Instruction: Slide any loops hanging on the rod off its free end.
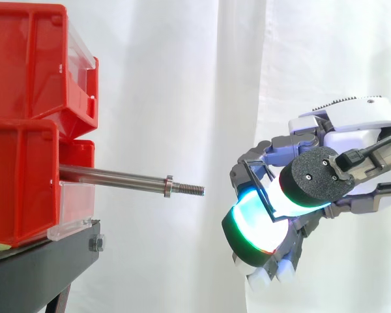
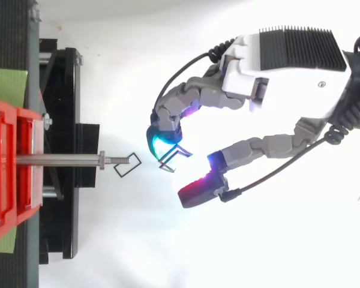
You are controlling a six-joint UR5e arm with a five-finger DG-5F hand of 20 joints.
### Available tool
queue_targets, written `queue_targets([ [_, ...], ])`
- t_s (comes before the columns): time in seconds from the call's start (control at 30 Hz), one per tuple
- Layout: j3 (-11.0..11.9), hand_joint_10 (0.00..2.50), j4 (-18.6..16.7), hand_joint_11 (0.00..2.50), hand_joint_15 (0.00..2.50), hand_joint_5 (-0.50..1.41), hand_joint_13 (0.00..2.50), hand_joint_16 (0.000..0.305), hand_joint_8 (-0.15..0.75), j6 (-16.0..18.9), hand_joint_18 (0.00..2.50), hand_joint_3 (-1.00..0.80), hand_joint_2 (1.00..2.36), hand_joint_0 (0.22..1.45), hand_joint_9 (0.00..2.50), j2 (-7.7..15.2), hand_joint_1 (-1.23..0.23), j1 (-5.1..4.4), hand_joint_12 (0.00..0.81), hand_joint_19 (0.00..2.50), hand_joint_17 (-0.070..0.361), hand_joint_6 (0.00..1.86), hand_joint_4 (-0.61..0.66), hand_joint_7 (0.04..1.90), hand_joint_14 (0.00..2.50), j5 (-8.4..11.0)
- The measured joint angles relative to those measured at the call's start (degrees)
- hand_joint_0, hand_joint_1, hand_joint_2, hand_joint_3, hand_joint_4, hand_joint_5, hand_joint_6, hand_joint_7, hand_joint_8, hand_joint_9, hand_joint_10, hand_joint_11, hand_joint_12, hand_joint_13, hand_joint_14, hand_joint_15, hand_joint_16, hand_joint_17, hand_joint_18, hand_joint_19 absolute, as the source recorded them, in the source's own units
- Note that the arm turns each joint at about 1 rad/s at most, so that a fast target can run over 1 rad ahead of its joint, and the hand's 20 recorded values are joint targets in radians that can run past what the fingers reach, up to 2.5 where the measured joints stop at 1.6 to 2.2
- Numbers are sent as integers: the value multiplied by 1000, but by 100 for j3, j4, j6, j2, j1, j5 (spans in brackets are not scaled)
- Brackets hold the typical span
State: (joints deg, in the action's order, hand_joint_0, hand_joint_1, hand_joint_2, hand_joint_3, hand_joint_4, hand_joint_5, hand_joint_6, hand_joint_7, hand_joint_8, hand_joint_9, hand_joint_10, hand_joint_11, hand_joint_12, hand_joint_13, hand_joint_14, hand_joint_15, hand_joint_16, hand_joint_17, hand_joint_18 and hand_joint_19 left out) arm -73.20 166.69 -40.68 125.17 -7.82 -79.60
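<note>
Black wire loop (image 2: 175, 157) is sitting clear of the rod (image 1: 117, 177), hooked at the cyan-glowing fingertip (image 2: 158, 141) of the hand (image 2: 288, 66). Fingers are curling round it, and the thumb pad is standing apart from it. Hand is hovering out beyond the rod's threaded free end, well apart from it. In side view the rod is sticking out bare from the red bins (image 1: 19, 130). In top view a second loop (image 2: 127, 165) is showing just past the rod tip, height unclear

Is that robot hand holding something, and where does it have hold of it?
Yes: a thin black wire loop, hooked by one side on a curled cyan-lit fingertip of the robot hand.
</note>
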Motion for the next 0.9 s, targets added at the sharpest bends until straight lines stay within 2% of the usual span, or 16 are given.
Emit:
queue_targets([
  [0.2, -1, 8, 212, 254, 156, -219, 845, 38, 231, 504, 817, -466, 1003, 639, 787, -2, -724, -36, 255, 430, 85, 885, 34, 936, 6, 140],
  [0.43, 1, 8, 391, 251, 160, -219, 855, 38, 229, 873, 829, -500, 1000, 638, 791, -17, -739, -70, 255, 427, 85, 878, 69, 947, 8, 173],
  [0.9, 8, 9, 807, 262, 159, -217, 858, 38, 237, 1781, 833, -476, 1002, 648, 802, -47, -731, -165, 254, 427, 85, 882, 50, 961, 6, 412],
])
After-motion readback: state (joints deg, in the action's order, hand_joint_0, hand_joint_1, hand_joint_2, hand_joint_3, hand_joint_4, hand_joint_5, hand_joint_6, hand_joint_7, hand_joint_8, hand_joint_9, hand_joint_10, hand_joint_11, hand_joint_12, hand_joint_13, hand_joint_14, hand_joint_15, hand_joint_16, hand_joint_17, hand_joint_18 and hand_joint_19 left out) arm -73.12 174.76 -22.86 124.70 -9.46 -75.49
